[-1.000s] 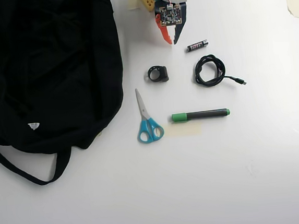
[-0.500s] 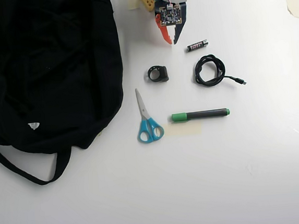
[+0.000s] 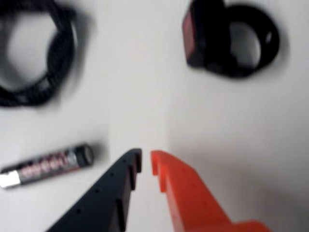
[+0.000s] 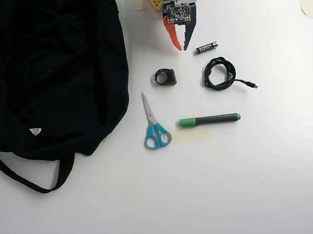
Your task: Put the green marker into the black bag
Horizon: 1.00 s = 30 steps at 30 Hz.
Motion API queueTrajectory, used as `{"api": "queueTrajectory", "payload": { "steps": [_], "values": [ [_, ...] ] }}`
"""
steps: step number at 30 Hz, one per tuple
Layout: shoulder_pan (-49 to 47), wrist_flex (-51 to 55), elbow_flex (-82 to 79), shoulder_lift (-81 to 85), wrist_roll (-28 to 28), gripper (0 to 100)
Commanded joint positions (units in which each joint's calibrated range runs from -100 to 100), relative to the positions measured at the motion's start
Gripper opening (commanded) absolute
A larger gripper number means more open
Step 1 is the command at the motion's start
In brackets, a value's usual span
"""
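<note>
The empty claw [image 4: 182,48], nearly closed, has crept slightly forward from its start toward the untouched green marker [image 4: 209,120] and is about level with the battery [image 4: 206,47].

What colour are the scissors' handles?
Blue-teal; the scissors show best in the overhead view, lying left of the green marker.

black bag [image 4: 54,76] is matt soft cloth. table [image 4: 234,187] smooth white, slightly glossy. scissors [image 4: 154,125] have shiny metal blades, blue plastic handles.

Wrist view: cable [image 3: 34,58] blurred, cut by edge.
</note>
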State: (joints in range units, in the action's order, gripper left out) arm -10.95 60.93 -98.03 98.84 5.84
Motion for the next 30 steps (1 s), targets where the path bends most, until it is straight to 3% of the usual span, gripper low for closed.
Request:
{"api": "queueTrajectory", "payload": {
  "steps": [1,9,15,28,30],
  "values": [
    [-0.20,-5.63,-0.26,0.66,0.14,2],
    [-0.12,-32.76,4.59,-8.55,-0.33,2],
    [0.48,-43.96,16.63,-25.56,-0.33,2],
    [6.53,-46.72,53.65,-56.85,-0.54,2],
    [6.83,-46.72,57.60,-59.83,-2.59,2]
  ]
}}
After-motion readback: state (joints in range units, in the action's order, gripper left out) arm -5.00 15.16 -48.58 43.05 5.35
